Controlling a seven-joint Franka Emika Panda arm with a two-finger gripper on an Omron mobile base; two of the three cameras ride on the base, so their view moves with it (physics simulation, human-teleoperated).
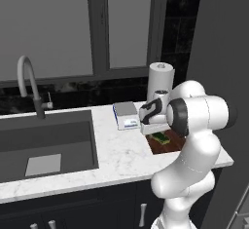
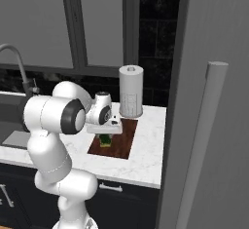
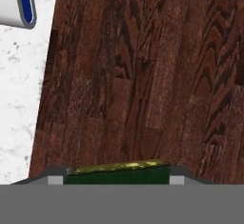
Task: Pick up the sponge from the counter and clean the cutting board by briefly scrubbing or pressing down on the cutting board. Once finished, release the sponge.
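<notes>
No readable text, labels, brands or numbers anywhere. Scale front panel shows a pale display patch, too small and blurred to make out any characters. Paper towel roll carries faint grey marks low on its side, not legible as text. Cutting board shows wood grain only, no stamp or logo.

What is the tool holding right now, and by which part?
The tool holds the sponge between its fingers, gripped by its two long sides, over the cutting board. The base views agree.
</notes>
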